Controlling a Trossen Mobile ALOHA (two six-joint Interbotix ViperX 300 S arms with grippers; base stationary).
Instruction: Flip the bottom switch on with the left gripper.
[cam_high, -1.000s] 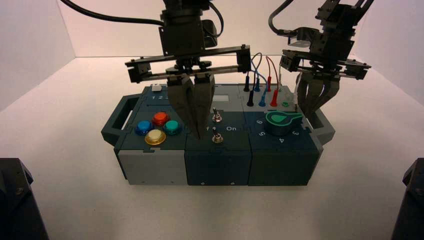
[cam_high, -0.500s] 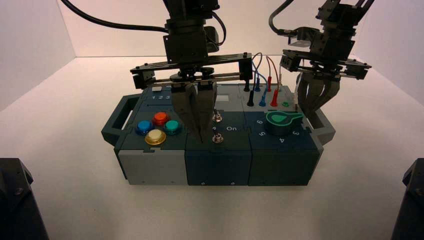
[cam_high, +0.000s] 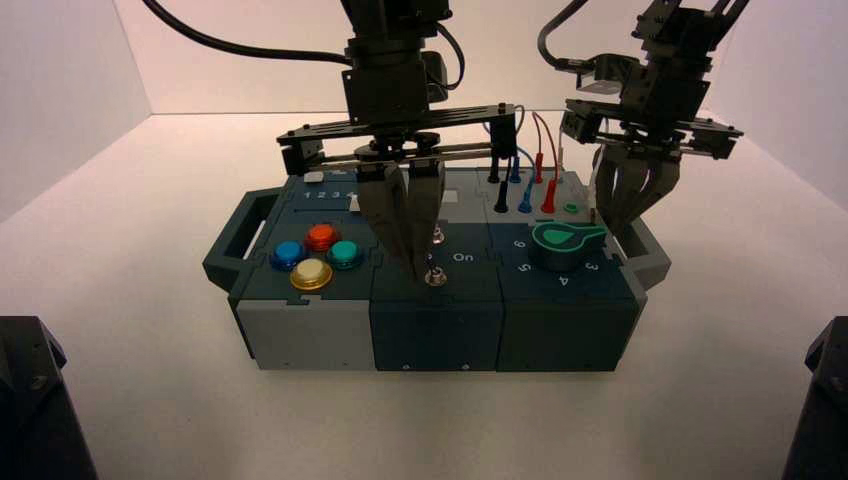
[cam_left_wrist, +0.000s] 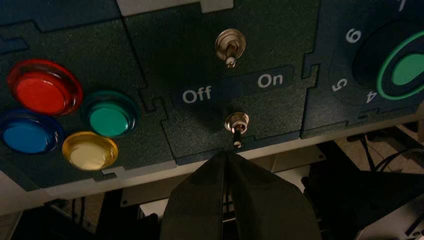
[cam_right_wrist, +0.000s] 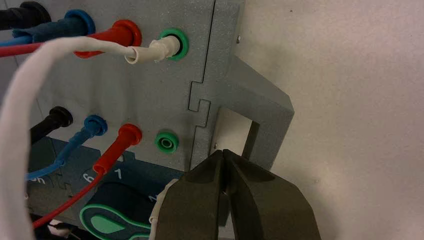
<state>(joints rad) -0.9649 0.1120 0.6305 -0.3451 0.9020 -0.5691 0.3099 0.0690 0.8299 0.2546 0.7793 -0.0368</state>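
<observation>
The bottom switch is a tiny silver toggle at the front of the box's dark middle panel. In the left wrist view it sits just below the "Off" and "On" lettering. Its lever stands about midway between them. My left gripper is shut, its tips right beside the lever on the "Off" side. In the left wrist view the tips sit just short of the lever's end. The top switch is its twin farther back. My right gripper is shut and hangs over the box's right handle.
Red, blue, green and yellow buttons sit on the box's left. A big green knob sits on the right, with plugged wires behind it. Dark blocks fill the picture's bottom corners.
My left gripper has moved right across the middle panel and its tips have come up against the bottom switch. The right arm has not moved.
</observation>
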